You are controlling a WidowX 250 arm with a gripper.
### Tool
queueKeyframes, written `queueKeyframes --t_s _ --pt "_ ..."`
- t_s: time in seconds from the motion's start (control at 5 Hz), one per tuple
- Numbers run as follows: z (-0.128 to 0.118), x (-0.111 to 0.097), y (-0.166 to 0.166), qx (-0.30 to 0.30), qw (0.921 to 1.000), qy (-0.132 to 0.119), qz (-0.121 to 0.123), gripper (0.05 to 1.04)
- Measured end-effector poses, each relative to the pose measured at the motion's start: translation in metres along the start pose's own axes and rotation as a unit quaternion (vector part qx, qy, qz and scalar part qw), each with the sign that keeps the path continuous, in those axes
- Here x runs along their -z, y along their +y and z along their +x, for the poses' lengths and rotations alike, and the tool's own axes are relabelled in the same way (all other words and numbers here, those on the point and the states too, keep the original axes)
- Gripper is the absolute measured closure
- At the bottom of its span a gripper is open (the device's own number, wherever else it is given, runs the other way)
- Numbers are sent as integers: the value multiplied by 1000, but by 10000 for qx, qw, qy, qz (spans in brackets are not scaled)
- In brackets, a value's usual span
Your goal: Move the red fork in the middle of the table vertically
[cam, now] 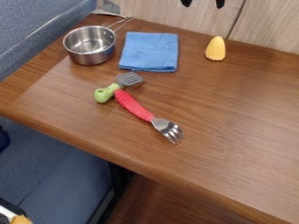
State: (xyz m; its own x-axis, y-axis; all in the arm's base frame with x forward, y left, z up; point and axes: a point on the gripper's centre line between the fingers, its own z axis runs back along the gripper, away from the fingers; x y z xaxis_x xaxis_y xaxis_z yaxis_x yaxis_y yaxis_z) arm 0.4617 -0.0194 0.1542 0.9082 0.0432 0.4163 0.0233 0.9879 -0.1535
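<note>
Looks like the job's still to do: red fork (134, 106) is lying slanted on the table (234, 113), nearer the camera than the blue cloth (149, 51), handle right by the green spatula (107, 92). Tool (203, 3) is beyond the cloth, off to the right, spread with nothing held. Steel pot (90, 57) left of the cloth, nothing inside that I can see.

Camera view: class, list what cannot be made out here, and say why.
All in the camera view:
Gripper: everything above its fingertips, cut off by the top edge.
Orange thing: what it is, cut off by the bottom edge.
Pot: outside of its far wall, hidden by the pot itself.
Blue cloth: its underside, hidden by its top.
</note>
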Motion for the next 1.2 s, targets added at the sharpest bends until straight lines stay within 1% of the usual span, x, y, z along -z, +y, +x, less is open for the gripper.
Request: queueKeyframes --t_s 0.2,0.4,0.6,0.8,1.0,1.2 --pt "-9 17 2 -45 9997 221 6 83" --pt "-26 31 12 -189 9989 410 98 83" --pt "-34 21 23 -241 9988 367 219 83" --pt "-43 5 24 -80 9992 300 248 83" --pt "-60 -12 34 34 9991 288 321 83" --pt "-79 -24 37 269 9985 322 350 83"
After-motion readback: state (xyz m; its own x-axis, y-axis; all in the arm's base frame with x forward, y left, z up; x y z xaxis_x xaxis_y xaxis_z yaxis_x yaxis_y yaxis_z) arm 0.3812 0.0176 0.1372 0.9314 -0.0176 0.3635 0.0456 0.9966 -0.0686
